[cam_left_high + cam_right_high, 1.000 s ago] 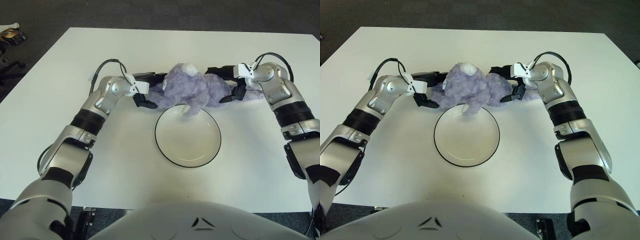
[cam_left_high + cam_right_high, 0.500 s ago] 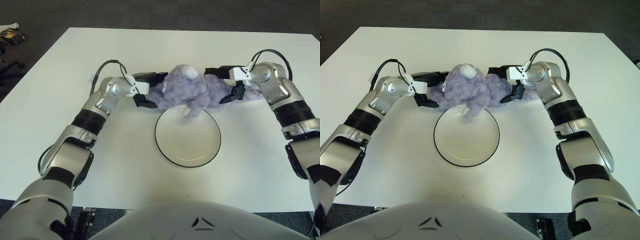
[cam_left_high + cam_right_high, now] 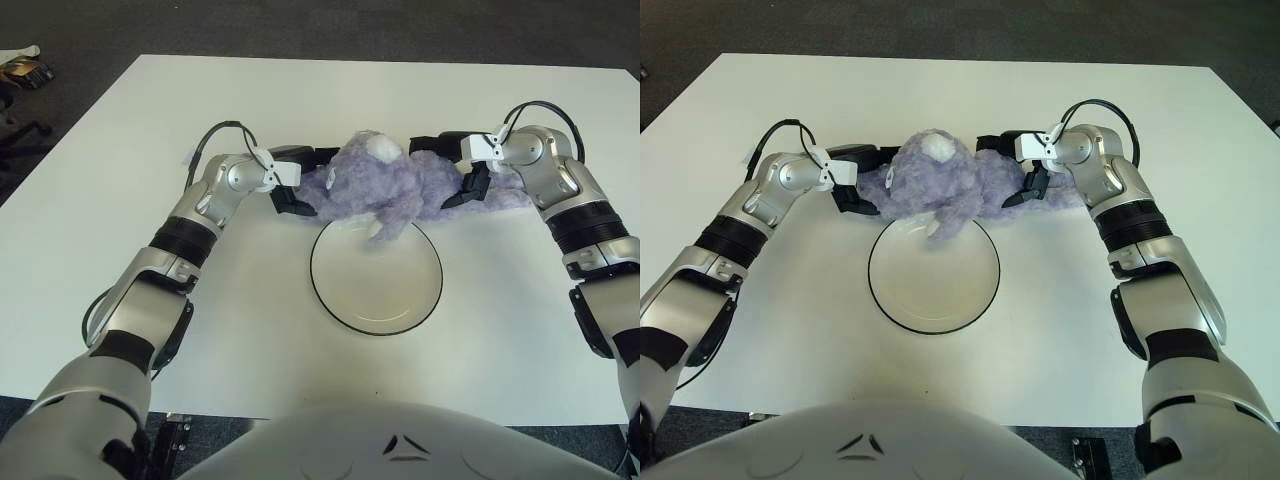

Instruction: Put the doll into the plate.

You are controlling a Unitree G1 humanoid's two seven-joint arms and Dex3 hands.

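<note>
Left hand [image 3: 290, 180] closing on one end of the doll [image 3: 385, 188], right hand [image 3: 462, 165] closing on the other end, both fingers dug into the plush. Doll: lilac, fuzzy, limp, with a white tuft on top, lying between the two hands over the far rim of the plate [image 3: 345, 300], one pale foot hanging just inside that rim, bulk beyond it on the tabletop [image 3: 250, 300]. Step judged as grasp; next move calls for drawing both hands nearer and lowering together before release.
</note>
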